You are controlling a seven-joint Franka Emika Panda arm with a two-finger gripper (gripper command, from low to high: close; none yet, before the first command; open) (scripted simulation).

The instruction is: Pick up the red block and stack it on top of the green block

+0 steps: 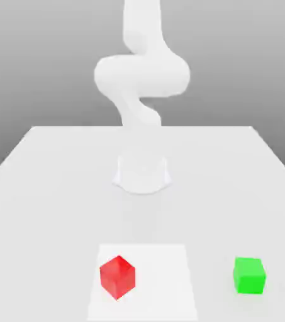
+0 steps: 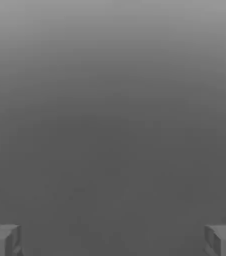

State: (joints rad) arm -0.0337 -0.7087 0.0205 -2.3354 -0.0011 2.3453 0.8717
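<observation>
Here the exterior view faces the arm (image 1: 141, 75) head-on, looking down over the table (image 1: 56, 207) from its near edge, blocks close, arm farther back. Now the hand view: it looks out past the gripper's (image 2: 113, 241) two close-up fingers (image 2: 2, 241) at plain grey, sharing no identifiable object.

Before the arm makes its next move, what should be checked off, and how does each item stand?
1. Gripper open, fingers apart: ok, the gripper has its fingers wide apart.
2. Nothing held between the fingers: ok.
3. Red block in sight and free: ok, the red block sits on the white patch.
4. Green block's top free for stacking: ok, nothing rests on the green block.
5. Gripper lined up over the red block: not ok, the hand view shows plain grey between the fingers, no block.
6. Red block turned to suit the grip: cannot tell.
</observation>
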